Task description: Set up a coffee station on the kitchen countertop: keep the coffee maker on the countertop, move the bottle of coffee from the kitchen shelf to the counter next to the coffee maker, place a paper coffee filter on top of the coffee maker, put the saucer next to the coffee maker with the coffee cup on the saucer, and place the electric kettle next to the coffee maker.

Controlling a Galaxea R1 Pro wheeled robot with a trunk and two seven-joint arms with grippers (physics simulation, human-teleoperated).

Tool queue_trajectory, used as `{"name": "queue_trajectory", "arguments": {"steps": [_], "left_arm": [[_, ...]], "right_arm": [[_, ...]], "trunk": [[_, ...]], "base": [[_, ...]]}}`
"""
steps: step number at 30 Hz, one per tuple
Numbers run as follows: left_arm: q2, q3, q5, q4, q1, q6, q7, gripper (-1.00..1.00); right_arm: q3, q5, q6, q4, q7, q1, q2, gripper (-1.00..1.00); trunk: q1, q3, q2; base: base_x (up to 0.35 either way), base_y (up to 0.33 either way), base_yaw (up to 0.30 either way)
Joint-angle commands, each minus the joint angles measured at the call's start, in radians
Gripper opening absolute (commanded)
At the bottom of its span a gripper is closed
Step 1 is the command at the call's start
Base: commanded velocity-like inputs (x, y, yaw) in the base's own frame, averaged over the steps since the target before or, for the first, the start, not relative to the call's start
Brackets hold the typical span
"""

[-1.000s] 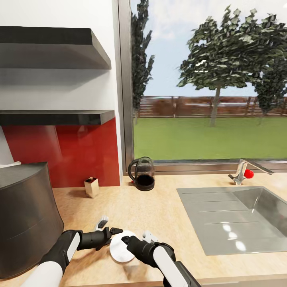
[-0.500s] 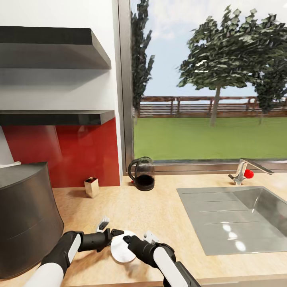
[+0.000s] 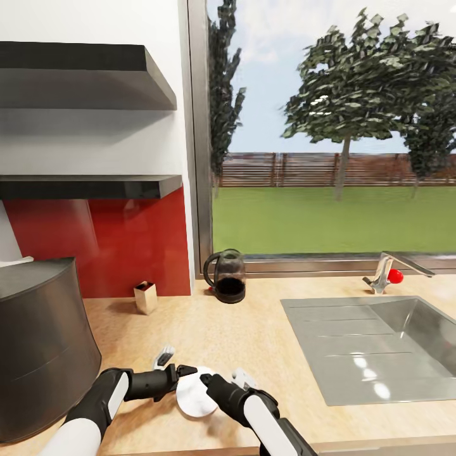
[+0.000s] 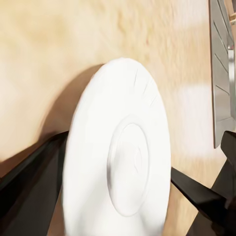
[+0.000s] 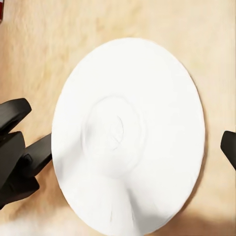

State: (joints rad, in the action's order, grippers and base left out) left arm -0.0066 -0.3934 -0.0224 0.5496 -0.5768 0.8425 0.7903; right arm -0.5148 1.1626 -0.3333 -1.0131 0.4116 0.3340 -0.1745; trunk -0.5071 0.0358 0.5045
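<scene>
Near the front edge of the wooden surface (image 3: 253,329), a white saucer (image 3: 193,399) sits between the two grippers. The left gripper (image 3: 180,373) reaches in from the robot's left, its dark fingers (image 4: 29,187) spread either side of the saucer's rim; whether they press on it cannot be told. The right gripper (image 3: 208,382) comes in from the other side, over the saucer's right part, and whether its fingers are apart or together cannot be told either (one dark tip shows at the edge of the right wrist view). In the left wrist view the saucer (image 4: 118,157) appears tilted, casting a shadow on the wood; in the right wrist view the saucer (image 5: 128,137) shows its round face and central ring.

Farther back, by the window sill, stands a glass electric kettle (image 3: 226,276) with a dark handle. A small brown box (image 3: 146,296) sits against the red backsplash (image 3: 126,240). A large dark rounded appliance (image 3: 41,342) occupies the left end, below two dark shelves (image 3: 88,187). A steel sink (image 3: 380,348) with a faucet (image 3: 386,272) lies to the right.
</scene>
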Motion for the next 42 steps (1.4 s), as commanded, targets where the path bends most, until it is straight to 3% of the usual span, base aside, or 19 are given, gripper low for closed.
{"name": "queue_trajectory", "arguments": {"steps": [1,30,34,37,42], "left_arm": [[-0.001,-0.004,-0.011,0.000,0.000,0.006,0.003,1.00],[-0.001,-0.003,-0.011,0.000,0.000,0.006,0.003,1.00],[-0.001,-0.003,-0.011,0.000,0.000,0.006,0.003,1.00],[0.000,-0.004,-0.011,0.000,0.000,0.006,0.003,1.00],[-0.001,-0.004,-0.011,0.000,0.000,0.006,0.003,1.00]], "right_arm": [[-0.001,0.006,0.001,0.000,0.007,0.000,0.000,1.00],[-0.002,0.007,0.036,0.049,0.009,0.000,0.000,1.00],[-0.002,0.009,0.039,0.052,0.070,0.000,0.000,1.00],[-0.003,0.009,0.082,0.050,0.131,0.000,0.000,1.00],[-0.004,0.008,0.089,0.051,0.135,0.000,0.000,1.00]], "trunk": [[0.000,-0.001,0.001],[0.000,-0.001,0.001],[0.000,-0.001,0.001],[0.000,-0.001,0.001],[0.000,-0.001,0.001]], "base": [[0.000,0.000,0.000],[0.000,0.000,0.000],[0.000,0.000,0.000],[0.000,0.000,0.000],[0.000,0.000,0.000]]}}
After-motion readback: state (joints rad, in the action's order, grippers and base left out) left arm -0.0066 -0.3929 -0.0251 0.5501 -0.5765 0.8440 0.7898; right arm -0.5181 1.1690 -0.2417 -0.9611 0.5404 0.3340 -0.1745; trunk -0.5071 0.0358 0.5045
